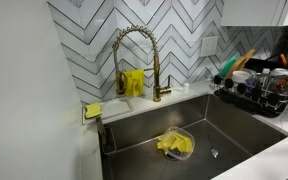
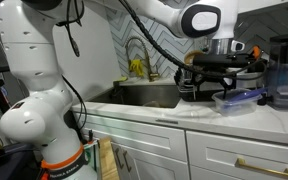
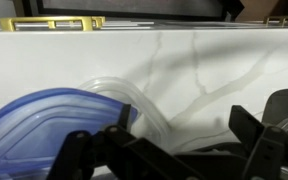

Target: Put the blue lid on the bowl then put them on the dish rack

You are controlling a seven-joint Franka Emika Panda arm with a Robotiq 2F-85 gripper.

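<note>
The blue lid [image 3: 39, 118] lies over a clear plastic bowl [image 3: 124, 95] on the white marble counter, at the lower left of the wrist view. It also shows in an exterior view [image 2: 242, 96], with the bowl [image 2: 229, 103] under it. My gripper [image 3: 184, 150] is open and empty, with one black finger over the bowl and lid and the other over the counter beside them. In an exterior view the gripper [image 2: 214, 82] hangs just above and beside the lid. The black wire dish rack [image 1: 259, 98], loaded with dishes and utensils, stands next to the sink.
The steel sink [image 1: 234, 125] holds a clear container with a yellow cloth [image 1: 174, 144]. A gold faucet [image 1: 149, 55] rises behind it. A yellow sponge [image 1: 92, 110] sits at the sink corner. A dark appliance [image 2: 287, 82] stands beyond the bowl.
</note>
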